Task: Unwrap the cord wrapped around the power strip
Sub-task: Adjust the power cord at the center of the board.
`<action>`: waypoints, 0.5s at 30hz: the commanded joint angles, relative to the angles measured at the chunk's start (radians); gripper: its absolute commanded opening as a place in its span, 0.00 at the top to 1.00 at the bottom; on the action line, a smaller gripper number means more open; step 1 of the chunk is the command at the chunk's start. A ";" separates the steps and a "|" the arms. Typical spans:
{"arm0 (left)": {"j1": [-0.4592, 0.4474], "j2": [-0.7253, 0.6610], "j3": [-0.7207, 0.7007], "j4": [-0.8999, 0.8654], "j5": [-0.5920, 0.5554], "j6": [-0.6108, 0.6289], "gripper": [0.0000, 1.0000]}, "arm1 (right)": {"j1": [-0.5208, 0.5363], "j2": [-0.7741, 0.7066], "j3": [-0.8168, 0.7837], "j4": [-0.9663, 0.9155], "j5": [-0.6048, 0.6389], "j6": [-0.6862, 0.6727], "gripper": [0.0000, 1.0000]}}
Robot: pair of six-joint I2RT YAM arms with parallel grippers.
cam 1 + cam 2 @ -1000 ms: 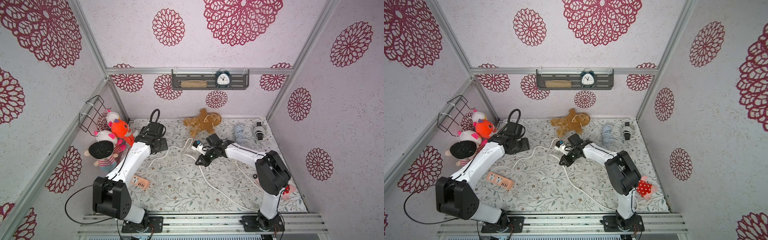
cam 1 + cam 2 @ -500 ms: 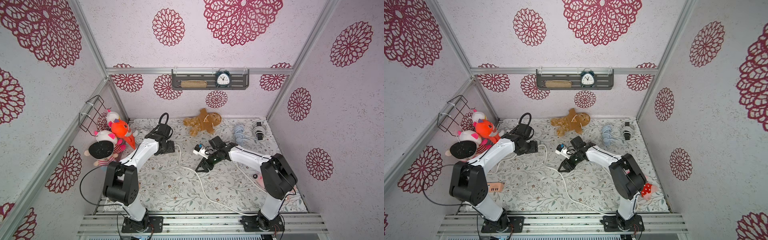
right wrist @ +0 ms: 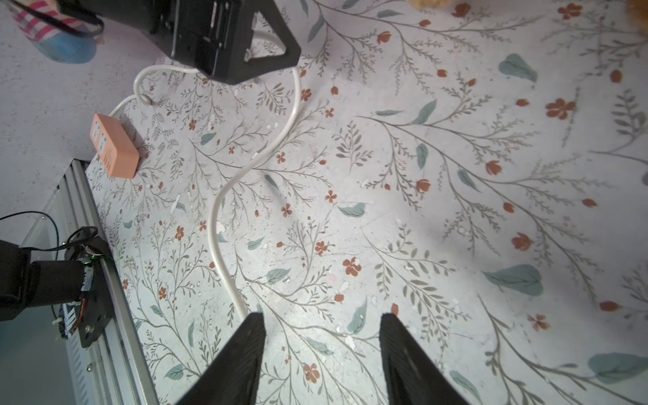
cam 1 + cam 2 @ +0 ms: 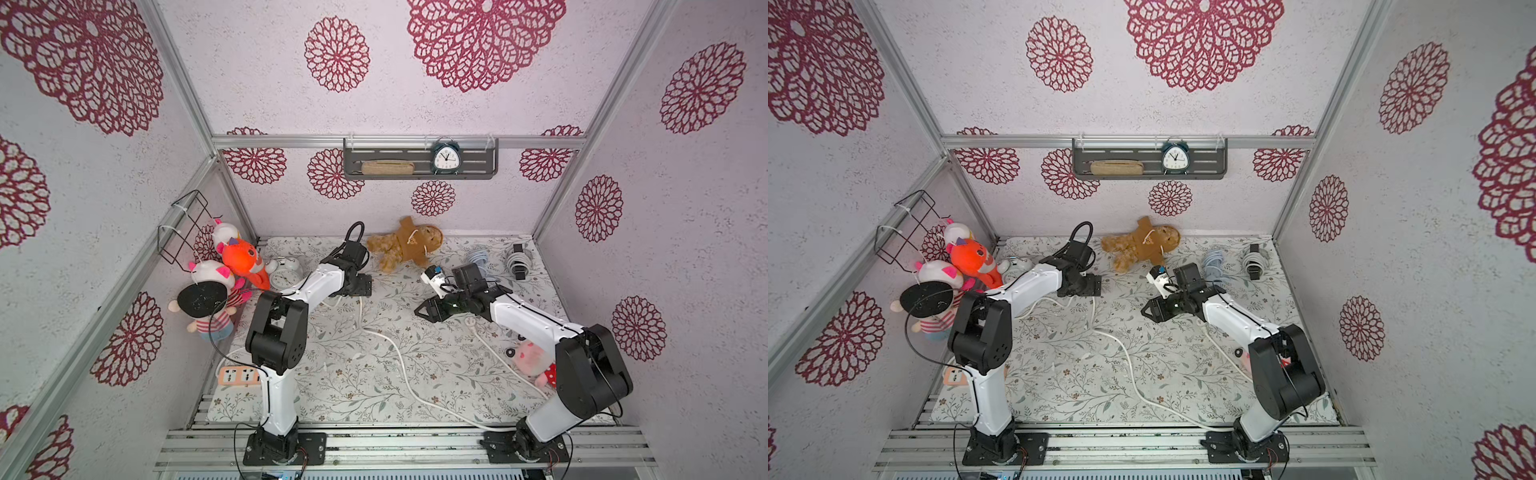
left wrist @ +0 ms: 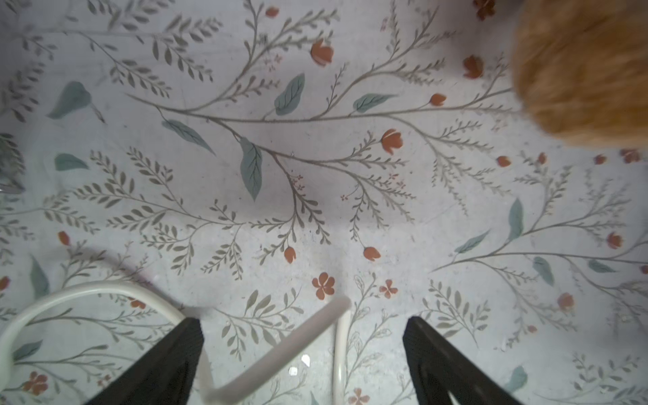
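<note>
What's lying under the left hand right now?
A loop of the white cord on the floral mat, beneath the open left hand. Its fingers cover where the cord runs on.

We can read no word, brand or number with certainty. The alarm clock (image 4: 445,160) on the shelf (image 4: 390,176) on the far wall shows a white dial ringed with dark numerals in both top views, but they are too small for us to make out. The dial of a second clock (image 4: 286,272), far left on the mat (image 4: 365,374), is just as unreadable. The small white camera on the right arm's wrist, right of centre, shows no print we can read. Any marking on the orange power strip (image 3: 113,145), near left, is too small to tell.
</note>
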 commanded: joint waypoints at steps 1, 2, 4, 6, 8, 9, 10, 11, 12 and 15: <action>-0.006 0.001 -0.027 0.002 0.060 0.016 0.11 | -0.060 -0.070 -0.007 0.022 0.034 0.045 0.44; -0.010 -0.005 -0.040 0.005 0.100 0.025 0.13 | -0.079 -0.070 -0.004 0.020 0.042 0.054 0.44; -0.021 -0.020 -0.065 0.008 0.167 0.040 0.16 | -0.113 -0.072 0.006 0.019 0.056 0.071 0.44; -0.031 -0.035 -0.094 0.002 0.246 0.045 0.21 | -0.145 -0.075 0.009 0.022 0.078 0.088 0.45; -0.047 -0.070 -0.141 0.016 0.365 0.046 0.28 | -0.175 -0.076 0.016 0.015 0.126 0.098 0.45; -0.058 -0.088 -0.160 0.016 0.402 0.045 0.30 | -0.186 -0.074 0.022 0.003 0.154 0.098 0.45; -0.074 -0.100 -0.178 0.015 0.435 0.044 0.33 | -0.196 -0.069 0.031 -0.012 0.193 0.100 0.45; -0.095 -0.112 -0.192 0.010 0.460 0.045 0.34 | -0.207 -0.064 0.038 -0.022 0.223 0.101 0.45; -0.113 -0.122 -0.204 0.006 0.484 0.052 0.35 | -0.219 -0.061 0.042 -0.026 0.237 0.107 0.45; -0.172 -0.164 -0.239 0.032 0.559 0.044 0.40 | -0.248 -0.056 0.048 -0.023 0.258 0.121 0.46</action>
